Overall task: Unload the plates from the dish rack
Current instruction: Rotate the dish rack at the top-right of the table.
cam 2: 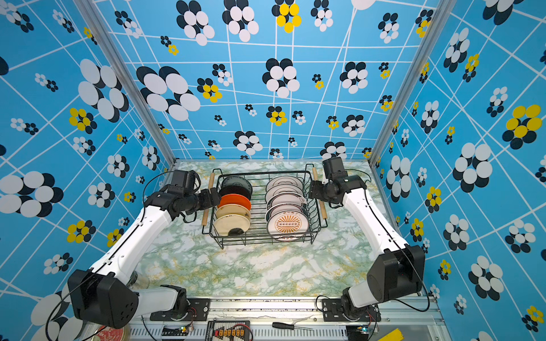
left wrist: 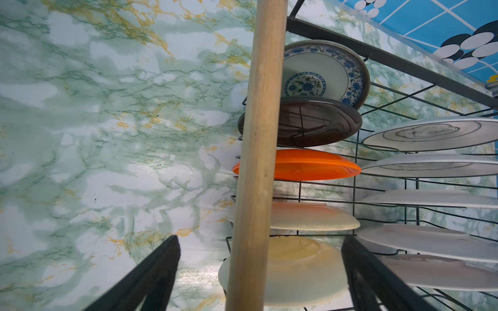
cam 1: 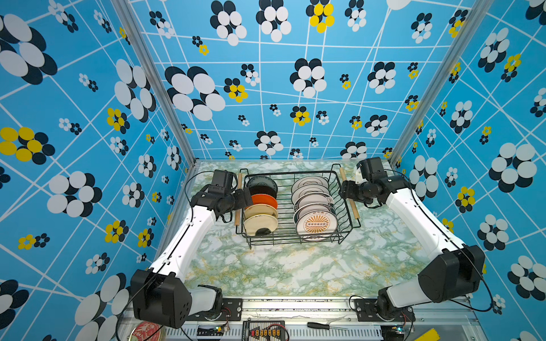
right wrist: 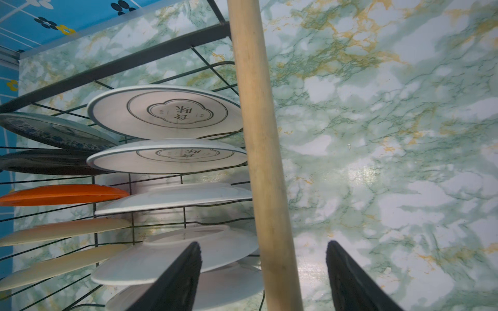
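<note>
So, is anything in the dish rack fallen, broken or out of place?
Nothing stands out. The plates stand on edge in two tidy rows inside the dish rack, none visibly broken, and nothing is spilled on the table.

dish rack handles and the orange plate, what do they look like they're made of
Handles: likely bare light wood, matte, with faint lengthwise grain and small scuffs. Orange plate: probably plastic or melamine, judging by the even saturated colour and soft sheen, though glazed ceramic cannot be ruled out.

The dish rack [cam 1: 291, 171] is black wire with matt wooden handles [left wrist: 258, 150]; the worktop [cam 1: 280, 265] is glossy marble print; the orange plate [left wrist: 310, 164] shines.
</note>
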`<action>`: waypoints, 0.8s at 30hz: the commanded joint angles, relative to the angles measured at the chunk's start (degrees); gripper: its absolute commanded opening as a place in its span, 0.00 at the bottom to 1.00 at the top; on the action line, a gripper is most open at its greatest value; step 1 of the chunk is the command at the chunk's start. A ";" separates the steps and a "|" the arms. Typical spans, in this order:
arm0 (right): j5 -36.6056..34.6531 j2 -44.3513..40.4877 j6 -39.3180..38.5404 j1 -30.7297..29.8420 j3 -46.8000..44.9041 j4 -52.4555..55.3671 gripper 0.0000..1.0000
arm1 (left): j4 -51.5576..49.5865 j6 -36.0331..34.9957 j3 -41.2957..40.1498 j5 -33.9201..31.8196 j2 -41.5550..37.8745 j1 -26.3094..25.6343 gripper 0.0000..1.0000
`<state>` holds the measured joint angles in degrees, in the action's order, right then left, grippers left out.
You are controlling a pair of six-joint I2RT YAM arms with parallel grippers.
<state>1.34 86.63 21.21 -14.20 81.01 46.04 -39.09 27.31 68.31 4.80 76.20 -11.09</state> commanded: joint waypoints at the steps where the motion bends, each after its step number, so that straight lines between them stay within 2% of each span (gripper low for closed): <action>1: -4.13 1.92 -1.76 -0.57 2.80 3.26 0.71 | -0.73 -1.79 3.44 1.88 2.52 -0.43 0.93; 6: -8.29 5.59 -2.75 -0.57 5.53 4.50 0.65 | -1.73 -3.31 7.45 2.85 8.01 -1.49 0.91; 11: -9.54 9.32 -3.48 -0.57 7.93 4.09 0.49 | -1.78 -4.26 11.49 3.44 12.81 -3.01 0.90; 13: -10.29 10.74 -3.55 -0.57 8.94 4.06 0.48 | -1.55 -4.63 13.30 3.57 14.64 -3.81 0.90; 24: -15.50 15.15 -4.00 0.89 14.08 5.14 0.28 | -4.45 -6.35 28.63 4.10 28.90 -8.74 0.90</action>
<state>-12.53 101.32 16.91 -13.37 92.86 50.54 -43.53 22.63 92.20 5.13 101.84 -17.15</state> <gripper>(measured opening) 0.294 0.902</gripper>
